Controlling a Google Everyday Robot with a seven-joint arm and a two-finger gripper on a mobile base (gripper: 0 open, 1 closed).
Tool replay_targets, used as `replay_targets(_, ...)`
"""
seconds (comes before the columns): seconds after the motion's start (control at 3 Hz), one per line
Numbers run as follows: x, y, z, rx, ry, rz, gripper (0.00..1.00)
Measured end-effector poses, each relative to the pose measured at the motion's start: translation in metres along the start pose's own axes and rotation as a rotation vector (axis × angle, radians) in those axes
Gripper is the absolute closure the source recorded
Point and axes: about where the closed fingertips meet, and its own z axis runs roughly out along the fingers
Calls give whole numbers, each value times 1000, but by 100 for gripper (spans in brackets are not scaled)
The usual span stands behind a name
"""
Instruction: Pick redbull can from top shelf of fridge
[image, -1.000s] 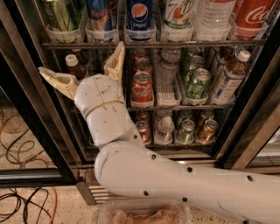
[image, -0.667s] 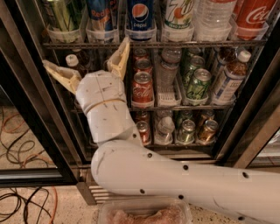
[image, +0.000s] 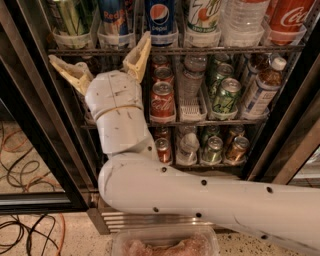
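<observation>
My end effector (image: 104, 61) hangs just under the top shelf (image: 225, 49) of the fridge (image: 282, 130), its 2 fingers spread wide and holding nothing. The redbull can (image: 114, 17) stands above, between a green-striped can (image: 70, 17) and a Pepsi can (image: 161, 17). I judge it light, thin-walled, smooth and probably slick with cold, so I'd grip it squarely at mid-body.

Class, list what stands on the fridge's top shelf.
Left to right: green-striped can, redbull can, Pepsi can, white-green container, clear bottle, Coca-Cola container. Their tops are cut off. The open gripper reaches the top shelf front.
</observation>
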Motion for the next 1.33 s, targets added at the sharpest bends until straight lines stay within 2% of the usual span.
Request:
replay_targets(0.33,6,5,17,12,-9,5,0)
replay_targets(0.67,6,5,17,12,-9,5,0)
replay_targets(1.0,6,5,17,12,-9,5,16)
replay_targets(1.33,5,5,22,14,-12,0,14)
